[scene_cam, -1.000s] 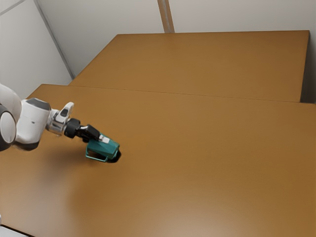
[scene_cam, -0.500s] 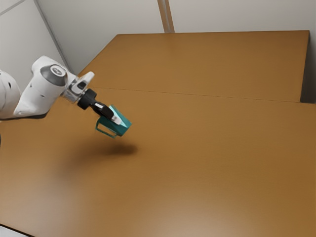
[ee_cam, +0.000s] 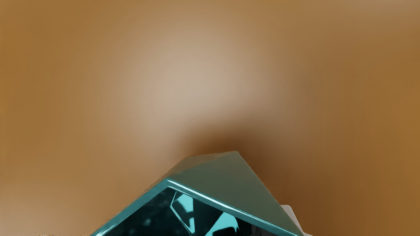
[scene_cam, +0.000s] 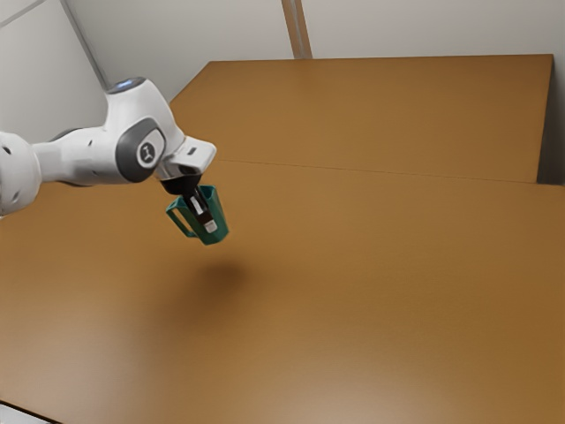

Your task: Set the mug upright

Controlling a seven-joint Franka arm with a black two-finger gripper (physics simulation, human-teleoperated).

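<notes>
Mug (scene_cam: 221,224) hangs clear of the desk (scene_cam: 371,283), pincer (scene_cam: 207,219) clamped on it — mouth up, long axis leaning, base toward the exterior view's right — so straightening that lean should probably precede setting down.

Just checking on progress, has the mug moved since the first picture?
Yes. Against the table's seam, the mug is now closer, having moved up and slightly toward the exterior view's right.
</notes>
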